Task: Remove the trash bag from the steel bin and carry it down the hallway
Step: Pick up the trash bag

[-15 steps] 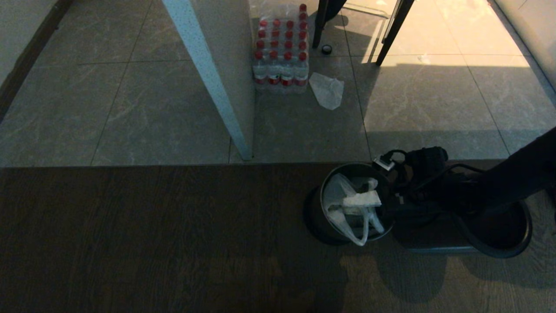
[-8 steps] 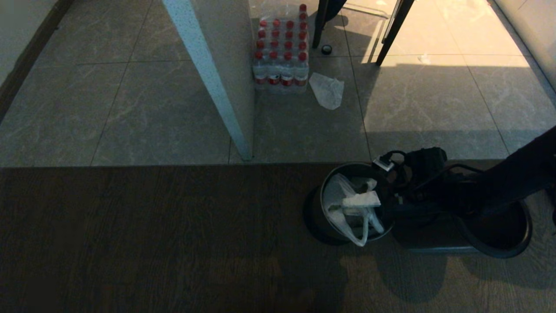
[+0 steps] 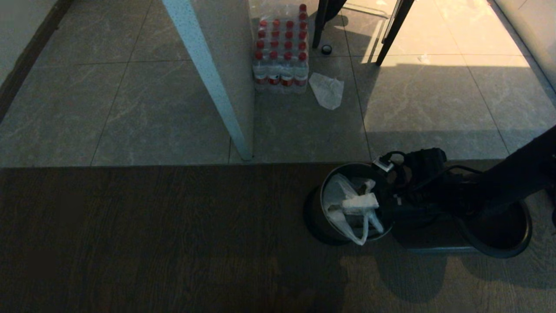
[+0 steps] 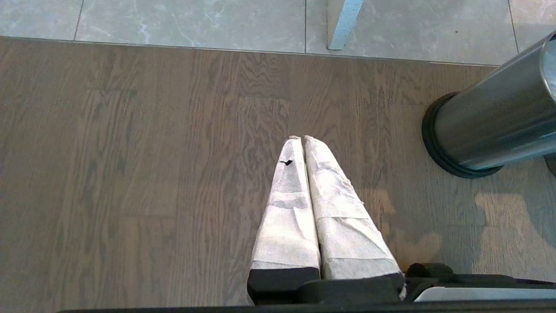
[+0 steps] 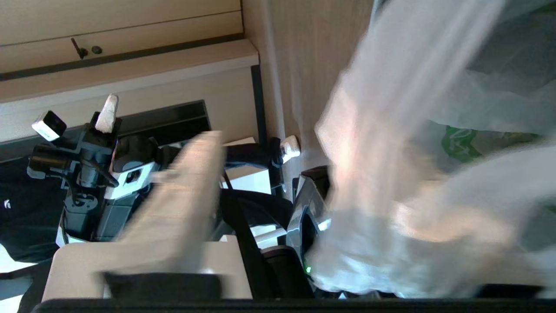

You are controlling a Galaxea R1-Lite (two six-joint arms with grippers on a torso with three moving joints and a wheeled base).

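Landmark: the steel bin [image 3: 347, 208], standing on the dark wood floor [image 3: 152, 239] just this side of the seam where the tiled floor [image 3: 152, 108] begins.

Trash bag [image 3: 347, 204]: in the steel bin, white film bunched at the mouth, one loop handle [image 3: 362, 232] draped over the bin's near rim. A green printed patch [image 5: 460, 141] shows in the right wrist view.

Right tool [image 3: 367, 202]: reaches over the bin's mouth from the bin's right, its padded white finger lying across the bag's upper folds. In the right wrist view one finger [image 5: 182, 191] stands clear of the film while the other is buried in it; the jaws are partly open and blurred. Cannot tell whether any film is actually pinched yet.

Left tool [image 4: 306, 195]: parked over the wood floor to the bin's left, its two padded fingers pressed together, holding nothing.

Handling, judged: thin film, very light, limp, slippery. It will stretch and slide, not lift as one piece; a pinch on a single layer may tear or slip out. The contents look slight, so weight is no worry.

Where to take hold, judged: the gathered upper folds or a loop handle, where several layers bunch. The draped handle at the near rim is the cleanest target.

Risk, judged: the bin is small and may tip or rise with the bag if the film snags on the rim.

Other things: a pack of red-capped bottles [image 3: 281, 50] and a flat whitish bag [image 3: 327, 90] lie on the tiles well beyond the bin.
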